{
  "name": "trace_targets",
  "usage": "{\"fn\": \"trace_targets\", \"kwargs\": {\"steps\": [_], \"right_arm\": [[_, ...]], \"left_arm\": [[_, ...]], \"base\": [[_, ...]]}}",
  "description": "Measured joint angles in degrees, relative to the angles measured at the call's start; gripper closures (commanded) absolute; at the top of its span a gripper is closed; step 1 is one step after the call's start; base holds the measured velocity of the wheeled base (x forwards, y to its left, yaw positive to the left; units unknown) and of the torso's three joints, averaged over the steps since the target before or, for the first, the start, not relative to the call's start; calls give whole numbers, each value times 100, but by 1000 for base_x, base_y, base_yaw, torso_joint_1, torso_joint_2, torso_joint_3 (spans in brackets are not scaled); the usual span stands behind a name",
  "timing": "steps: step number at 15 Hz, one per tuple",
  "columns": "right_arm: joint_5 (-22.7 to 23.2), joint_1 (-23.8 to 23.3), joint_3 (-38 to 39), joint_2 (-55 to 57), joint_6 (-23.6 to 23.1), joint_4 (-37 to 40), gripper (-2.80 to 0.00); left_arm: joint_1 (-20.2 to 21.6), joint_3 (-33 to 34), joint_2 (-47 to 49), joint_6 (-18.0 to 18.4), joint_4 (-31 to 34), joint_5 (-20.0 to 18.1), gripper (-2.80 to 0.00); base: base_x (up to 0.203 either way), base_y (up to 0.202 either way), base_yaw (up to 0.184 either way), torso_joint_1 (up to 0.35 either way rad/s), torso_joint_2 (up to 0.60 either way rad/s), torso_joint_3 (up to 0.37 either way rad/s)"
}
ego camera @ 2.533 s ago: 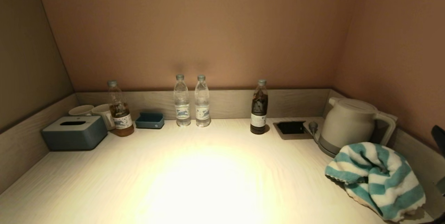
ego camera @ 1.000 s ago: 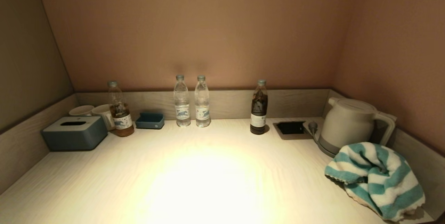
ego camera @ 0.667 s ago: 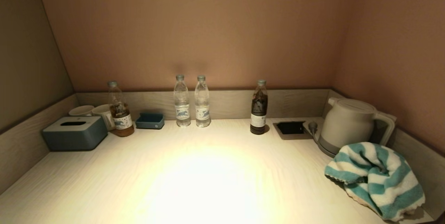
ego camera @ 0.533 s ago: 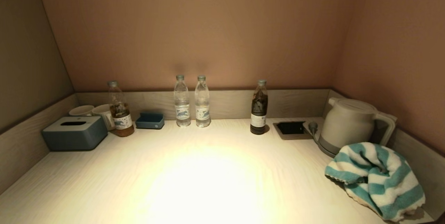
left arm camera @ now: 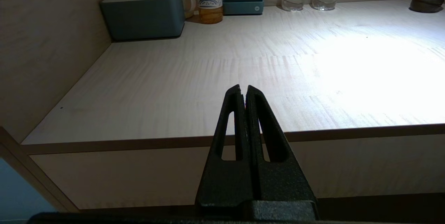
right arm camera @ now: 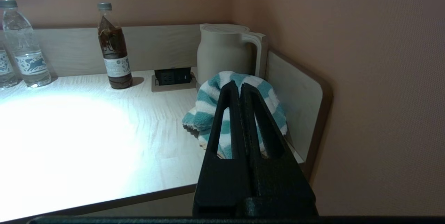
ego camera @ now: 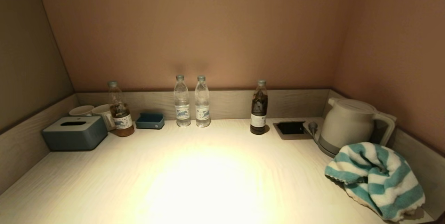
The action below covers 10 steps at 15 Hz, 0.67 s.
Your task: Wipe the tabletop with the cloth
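A teal-and-white striped cloth (ego camera: pixel 377 178) lies bunched at the right end of the pale wooden tabletop (ego camera: pixel 194 182), in front of the kettle; it also shows in the right wrist view (right arm camera: pixel 208 109). Neither gripper shows in the head view. My right gripper (right arm camera: pixel 240 85) is shut and empty, held off the table's front edge, short of the cloth. My left gripper (left arm camera: pixel 242 87) is shut and empty, low in front of the table's front edge at the left side.
A white kettle (ego camera: pixel 347 125) and a recessed socket (ego camera: pixel 291 128) stand at the back right. Along the back wall stand a dark bottle (ego camera: pixel 259 109), two water bottles (ego camera: pixel 192 102), a blue tray (ego camera: pixel 150 121), a tea bottle (ego camera: pixel 120 111), mugs and a tissue box (ego camera: pixel 74 133).
A dark part of the right arm at the head view's right edge 2.5 s ago has gone out of view. The cloth and other objects have not moved.
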Motion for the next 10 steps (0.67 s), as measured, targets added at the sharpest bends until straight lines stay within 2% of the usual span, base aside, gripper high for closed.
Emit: {"fn": "trace_targets", "kwargs": {"steps": [4,10], "right_arm": [[136,-5,275,-290,32,-59,0],[800,-7,715,-438,5,-178,0]], "left_arm": [[0,0,0,2,1,0,0],[0,0,0,2,0,0,0]], "base": [[0,0,0,0,0,0],[0,0,0,0,0,0]]}}
